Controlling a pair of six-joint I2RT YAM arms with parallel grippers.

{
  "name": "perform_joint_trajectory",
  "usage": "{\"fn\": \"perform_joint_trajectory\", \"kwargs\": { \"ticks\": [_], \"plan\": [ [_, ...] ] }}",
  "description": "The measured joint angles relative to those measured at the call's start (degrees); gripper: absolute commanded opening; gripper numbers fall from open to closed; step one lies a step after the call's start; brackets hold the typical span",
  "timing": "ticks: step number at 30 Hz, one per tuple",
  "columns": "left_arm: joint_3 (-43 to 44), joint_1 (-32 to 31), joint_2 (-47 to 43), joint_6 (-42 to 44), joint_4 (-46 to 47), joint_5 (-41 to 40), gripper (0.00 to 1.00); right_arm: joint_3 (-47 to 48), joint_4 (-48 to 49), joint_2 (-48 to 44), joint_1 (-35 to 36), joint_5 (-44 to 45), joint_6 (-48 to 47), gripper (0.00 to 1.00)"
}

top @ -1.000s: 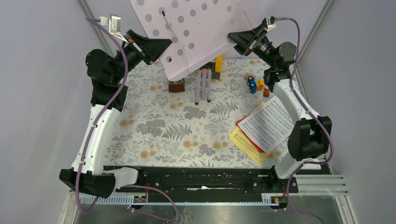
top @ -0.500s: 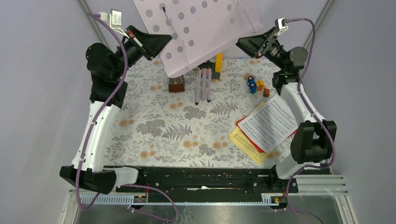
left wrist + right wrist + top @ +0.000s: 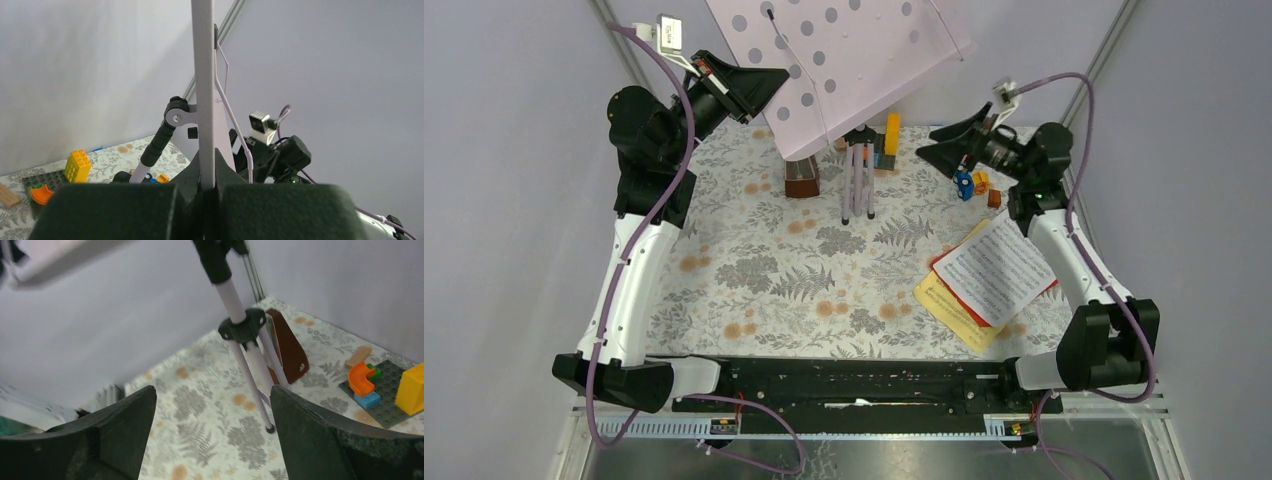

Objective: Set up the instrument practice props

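The pale pink perforated panel (image 3: pixel 844 60) hangs tilted over the far middle of the table, on top of the lilac tripod (image 3: pixel 859 180), whose legs stand folded close together. My left gripper (image 3: pixel 762 85) is shut on the panel's left edge. In the left wrist view the panel (image 3: pixel 202 90) shows edge-on between the closed fingers of that gripper (image 3: pixel 209 175). My right gripper (image 3: pixel 929 145) is open and apart from the panel, below its right side. In the right wrist view this gripper (image 3: pixel 212 425) faces the tripod's legs (image 3: pixel 247 357). White, red and yellow sheet-music pages (image 3: pixel 994 265) lie stacked at the right.
A brown wedge-shaped object (image 3: pixel 801 182) stands left of the tripod. Yellow toy blocks on a dark base (image 3: pixel 887 140) sit behind it. Small coloured toys (image 3: pixel 974 183) lie under my right wrist. Grey walls close in on both sides and at the back.
My right gripper has let go of the panel's right edge, opened wide and dropped down and away from it. The left gripper still holds the panel, which has shifted slightly up and away.
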Motion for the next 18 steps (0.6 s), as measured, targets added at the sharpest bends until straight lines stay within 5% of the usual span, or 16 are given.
{"fn": "perform_joint_trajectory", "kwargs": {
  "ticks": [7,18],
  "plan": [
    [0.02,0.00,0.00,-0.04,-0.09,0.09,0.00,-1.07,-8.55,6.54,8.55,2.78,-26.60,0.83],
    [0.39,0.20,0.92,0.22,0.28,0.02,0.00,6.36,-17.40,22.77,13.07,3.39,-47.47,0.80]
  ]
}}
